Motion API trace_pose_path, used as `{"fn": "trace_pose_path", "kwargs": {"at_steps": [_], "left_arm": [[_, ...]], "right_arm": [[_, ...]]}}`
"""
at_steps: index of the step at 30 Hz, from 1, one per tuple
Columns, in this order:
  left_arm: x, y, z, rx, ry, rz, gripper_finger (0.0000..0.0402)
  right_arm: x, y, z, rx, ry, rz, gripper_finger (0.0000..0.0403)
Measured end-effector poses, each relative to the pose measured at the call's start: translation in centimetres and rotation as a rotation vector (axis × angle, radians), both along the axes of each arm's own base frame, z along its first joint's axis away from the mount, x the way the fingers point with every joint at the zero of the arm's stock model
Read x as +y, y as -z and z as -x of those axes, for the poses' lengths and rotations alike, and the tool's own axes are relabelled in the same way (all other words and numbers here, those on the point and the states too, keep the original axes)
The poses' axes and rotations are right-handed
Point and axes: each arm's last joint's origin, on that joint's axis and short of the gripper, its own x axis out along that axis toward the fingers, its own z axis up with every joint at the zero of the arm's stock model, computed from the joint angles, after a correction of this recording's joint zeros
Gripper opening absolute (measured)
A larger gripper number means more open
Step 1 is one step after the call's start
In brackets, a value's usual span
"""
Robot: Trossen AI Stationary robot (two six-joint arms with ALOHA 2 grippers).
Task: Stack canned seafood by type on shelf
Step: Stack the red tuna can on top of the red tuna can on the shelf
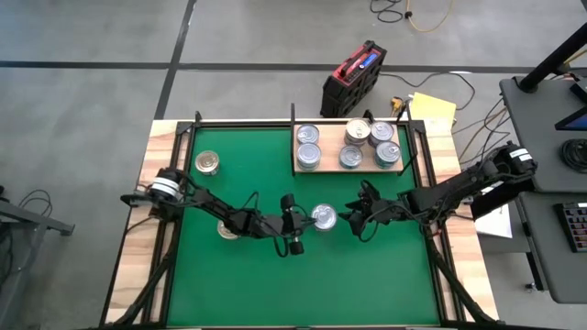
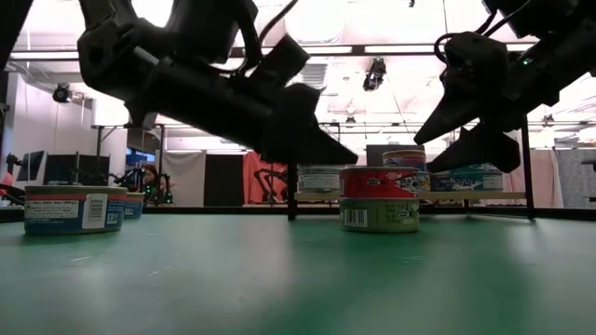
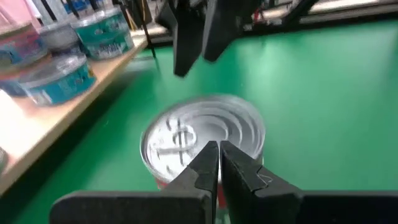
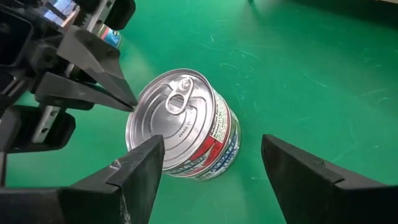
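Observation:
A stack of two cans stands mid-mat: a silver-lidded red can (image 2: pixel 377 181) sits on a green-sided can (image 2: pixel 377 214), and the high view shows it as the stack (image 1: pixel 323 216). My left gripper (image 1: pixel 309 220) is shut, its tips at the top lid's left rim. My right gripper (image 4: pixel 212 142) hangs open to the right of the stack and higher, both fingers clear of it. The pale wooden shelf (image 1: pixel 330 147) at the far right holds several cans on their bases. My left gripper's shut fingertips (image 4: pixel 127 102) come slanting down from the table's left to the rim of the top can's lid (image 4: pixel 138 112). Whether they touch it, I cannot tell. The stack stands upright on the mat.
A gold-lidded can (image 1: pixel 208 163) stands at the mat's far left, and another can (image 1: pixel 227 229) sits under my left arm. A dark frame rail (image 1: pixel 303 122) borders the mat. A red and black case (image 1: pixel 353 78) lies on the floor beyond the table.

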Motion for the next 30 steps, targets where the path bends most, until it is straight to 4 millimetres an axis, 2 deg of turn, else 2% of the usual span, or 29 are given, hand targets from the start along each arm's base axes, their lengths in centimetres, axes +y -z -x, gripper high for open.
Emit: {"fn": "trace_pose_path", "kwargs": {"at_steps": [7, 30], "left_arm": [[0.00, 0.60, -0.01, 0.011, -0.007, 0.009, 0.0000], [0.01, 0.75, 0.02, 0.018, -0.013, 0.027, 0.0000]], "right_arm": [[0.00, 0.00, 0.00, -0.002, 0.005, -0.008, 0.0261], [0.05, 0.28, -0.18, -0.009, 0.044, -0.061, 0.0268]]}}
